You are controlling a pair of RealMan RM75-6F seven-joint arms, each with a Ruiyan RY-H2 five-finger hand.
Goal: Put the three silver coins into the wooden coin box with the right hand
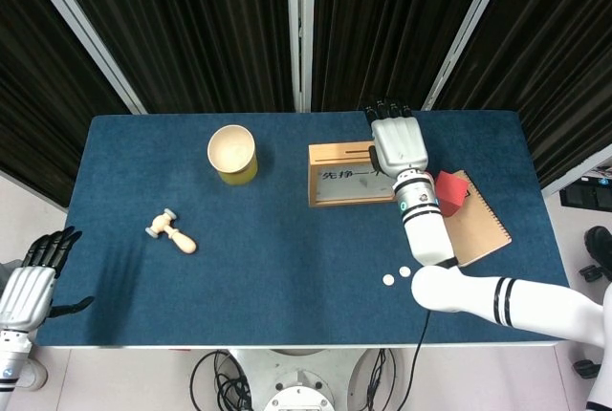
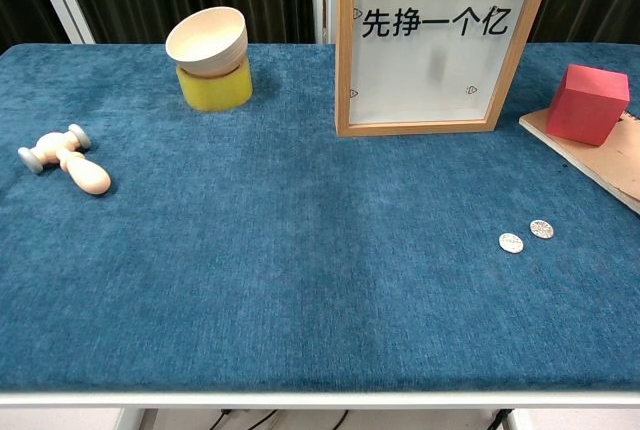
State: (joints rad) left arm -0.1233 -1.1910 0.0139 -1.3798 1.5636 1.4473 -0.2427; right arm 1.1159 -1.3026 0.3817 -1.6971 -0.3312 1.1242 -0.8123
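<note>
Two small round silver coins (image 2: 526, 236) lie flat on the blue cloth-covered table (image 1: 287, 258), close side by side without touching, towards the 5 o'clock part of the head view and a short way in from the near edge. A faint grey blur (image 2: 436, 63) shows behind the glass of the upright wooden-framed coin box with a printed white front (image 2: 436, 48); whether it is the third coin cannot be told. The box stands at about 12 o'clock from the coins, well apart from them, with bare cloth between.

The white right hand (image 1: 399, 143) hangs over the box's top right end, palm down, fingers stretched towards the far table edge and slightly apart; nothing is seen in it. Its forearm (image 1: 422, 225) runs back to 6 o'clock, passing just beside the coins.

At 3 o'clock of the box a red cube (image 2: 586, 103) sits on a brown notebook (image 1: 478, 225) near the right edge. A pale wooden bowl on a yellow base (image 2: 210, 70) stands at the box's 9 o'clock, and a small wooden mallet (image 2: 64, 159) lies near the left edge; wide open cloth spans the middle and the near side. The left hand (image 1: 33, 287) rests off the table at 8 o'clock, fingers extended, holding nothing.
</note>
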